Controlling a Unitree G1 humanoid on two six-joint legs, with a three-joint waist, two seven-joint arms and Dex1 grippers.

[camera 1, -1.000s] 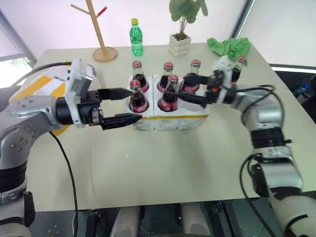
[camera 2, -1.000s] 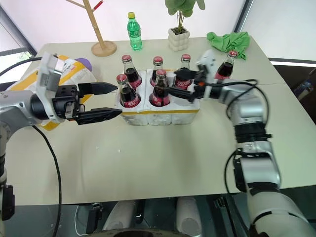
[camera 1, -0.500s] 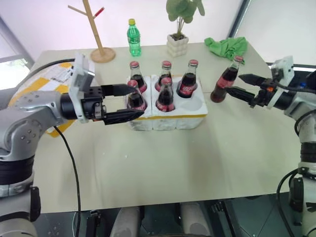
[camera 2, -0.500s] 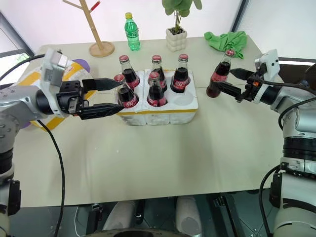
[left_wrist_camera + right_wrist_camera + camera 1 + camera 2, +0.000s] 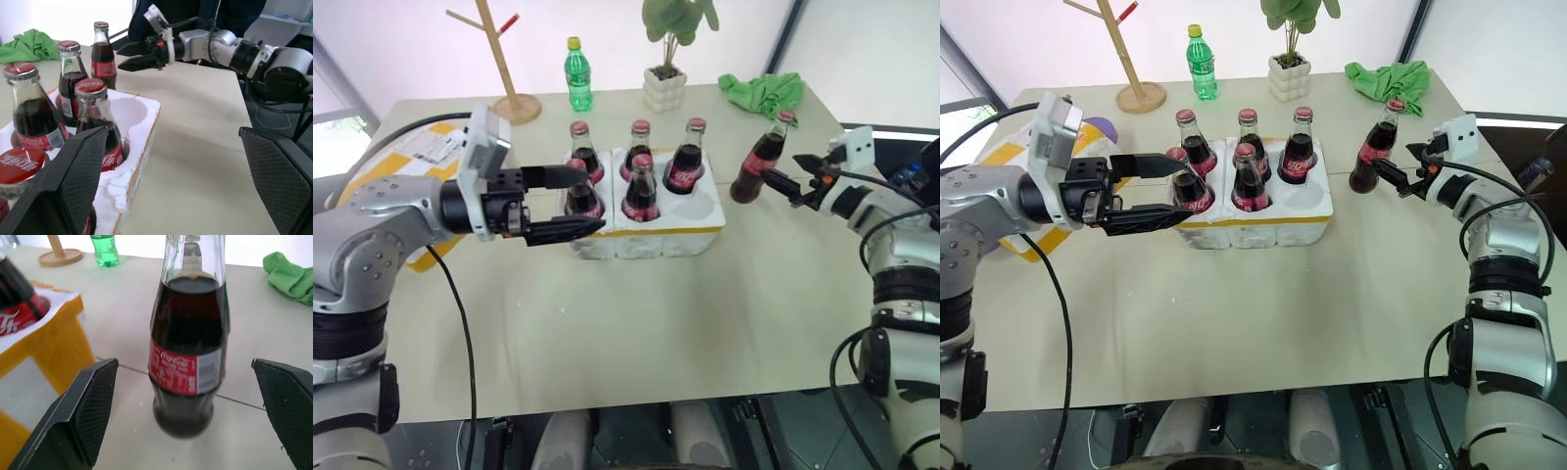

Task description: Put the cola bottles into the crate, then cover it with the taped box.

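Meanwhile — right gripper point(image 5: 785, 176) beside cola bottle point(image 5: 757, 167)

The cola bottles point(image 5: 642, 186) hold dark brown cola under red caps, each with a red label lettered in white. The crate point(image 5: 675, 238) is white foam with a yellow band round its side; at nine o'clock from it lies the taped box point(image 5: 401, 166), white with wide yellow stripes. At twelve o'clock stands a green bottle point(image 5: 578, 76) with a yellow cap, and at two o'clock lies a bright green cloth point(image 5: 762, 90).
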